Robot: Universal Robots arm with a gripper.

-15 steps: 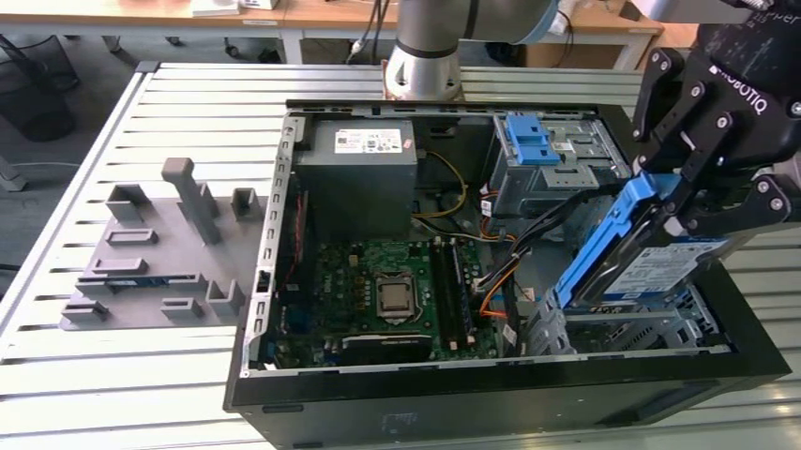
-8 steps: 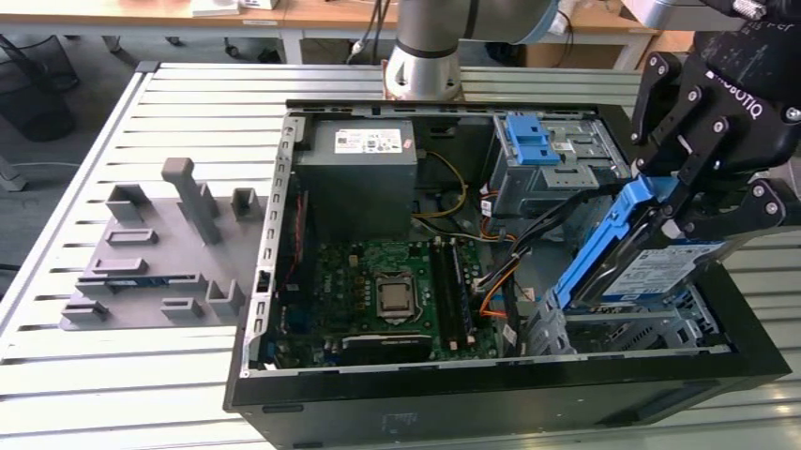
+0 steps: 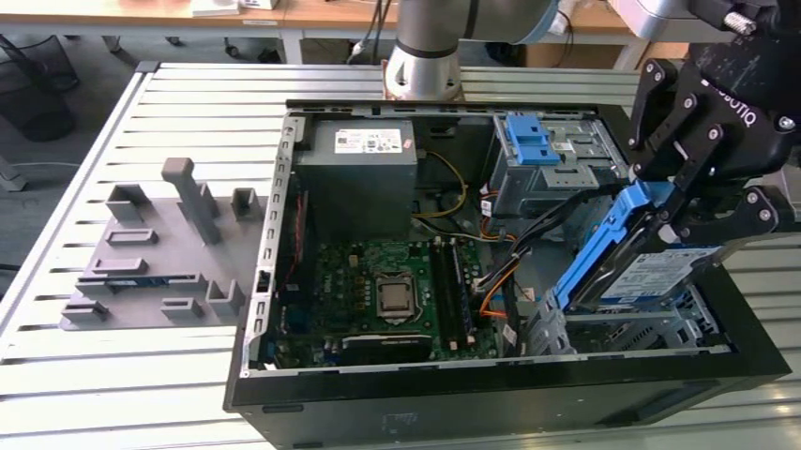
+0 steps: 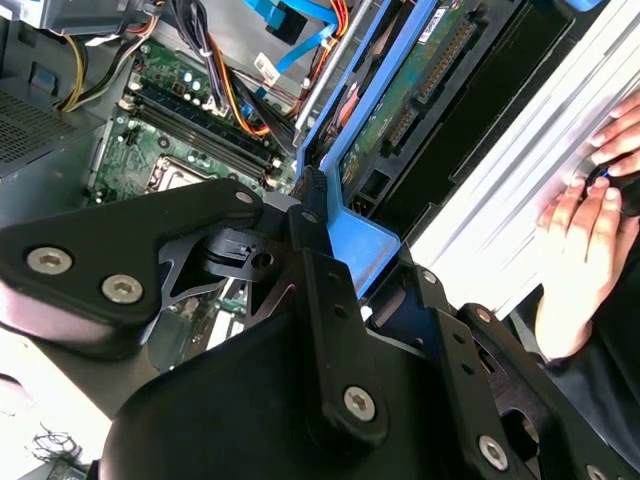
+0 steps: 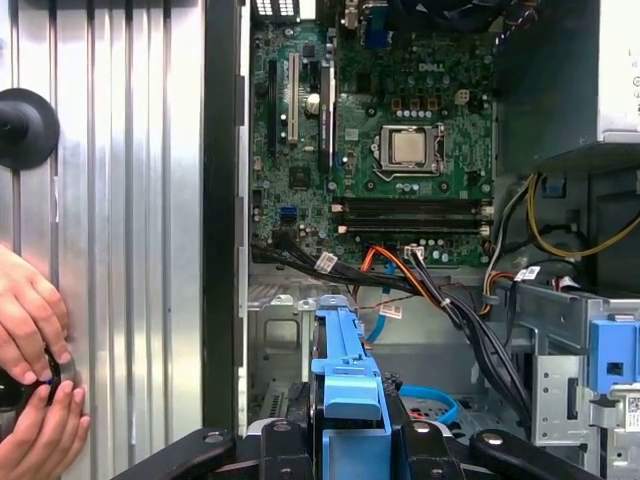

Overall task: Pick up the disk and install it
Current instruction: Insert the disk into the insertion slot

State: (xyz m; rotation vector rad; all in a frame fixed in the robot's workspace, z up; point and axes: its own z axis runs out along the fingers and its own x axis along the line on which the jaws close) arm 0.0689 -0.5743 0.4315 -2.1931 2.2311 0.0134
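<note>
The disk (image 3: 654, 270), silver with a white-and-blue label in a blue plastic carrier (image 3: 598, 251), hangs tilted at the exterior view's right. Its lower end is at the top of the metal drive bay (image 3: 644, 330) in the open computer case's near right corner. My gripper (image 3: 686, 208) is shut on the carrier's upper end. In the second wrist view the disk's green circuit-board side (image 4: 408, 102) and the blue carrier (image 4: 365, 238) run away from my black fingers (image 4: 318, 262). The first wrist view has the carrier (image 5: 346, 372) edge-on above the gripper (image 5: 350, 445).
The open case holds a motherboard (image 3: 388, 292), a grey power-supply box (image 3: 359, 173), loose cables (image 3: 494, 281) and a grey cage with blue latches (image 3: 549, 150). A grey fixture (image 3: 157, 255) lies on the slatted table at the exterior view's left. A person's hands (image 5: 35, 345) rest on the table beside the case.
</note>
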